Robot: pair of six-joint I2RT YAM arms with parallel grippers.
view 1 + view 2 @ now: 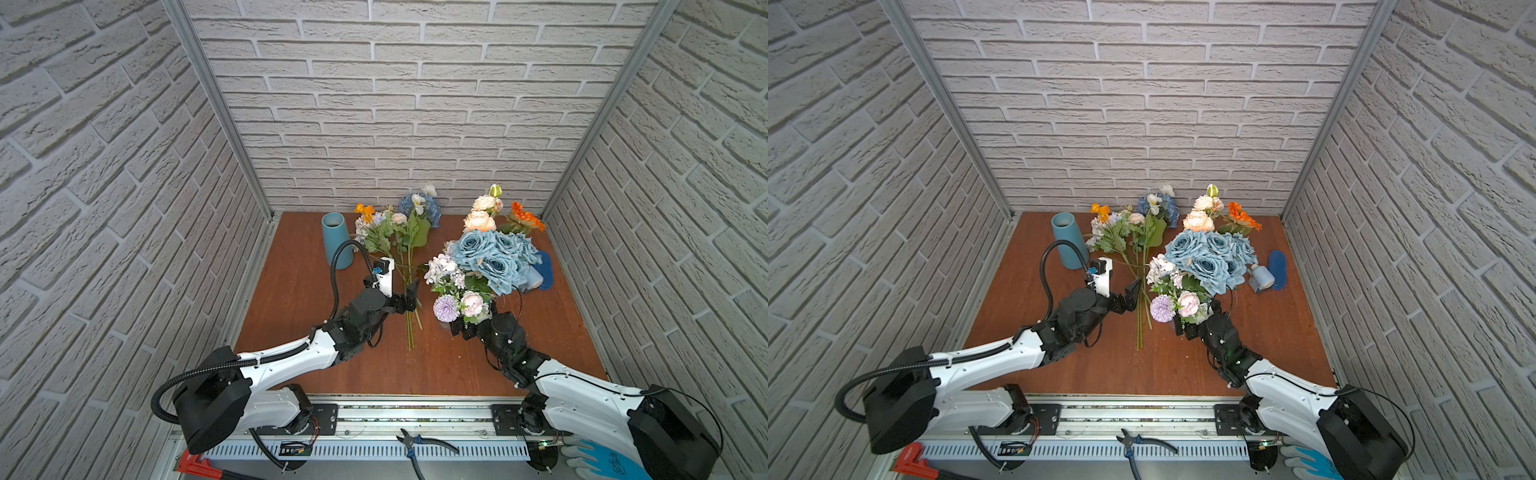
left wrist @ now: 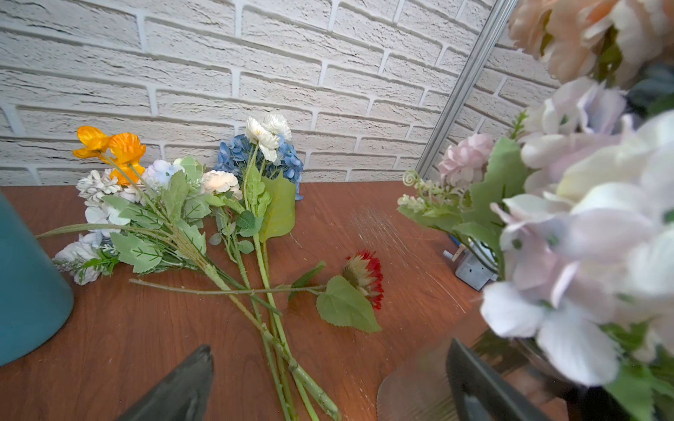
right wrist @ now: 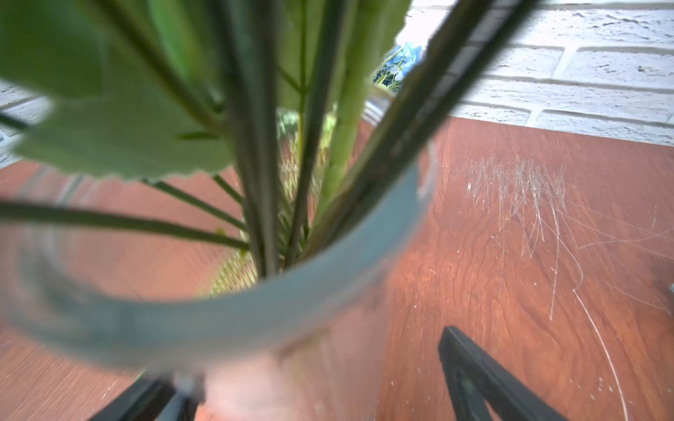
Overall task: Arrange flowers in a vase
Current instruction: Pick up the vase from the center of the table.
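Closest to the right wrist camera stands the clear glass vase (image 3: 255, 317), already crowded with stems. The right fingers (image 3: 474, 375) straddle its upper part, spread wide, with bare table (image 3: 547, 255) showing between one finger and the glass. The loose flowers (image 1: 395, 241) lie on the table between a teal vase (image 1: 336, 241) and the filled one, stems crossed, a small red bloom (image 2: 364, 277) among them. The left fingers (image 2: 189, 379) hang wide open just short of the stem ends. These artificial stems look light, thin and wiry, likely to roll or drag their neighbours. The bare lower stem, below the leaves, seems the place to pinch, not the soft blooms.
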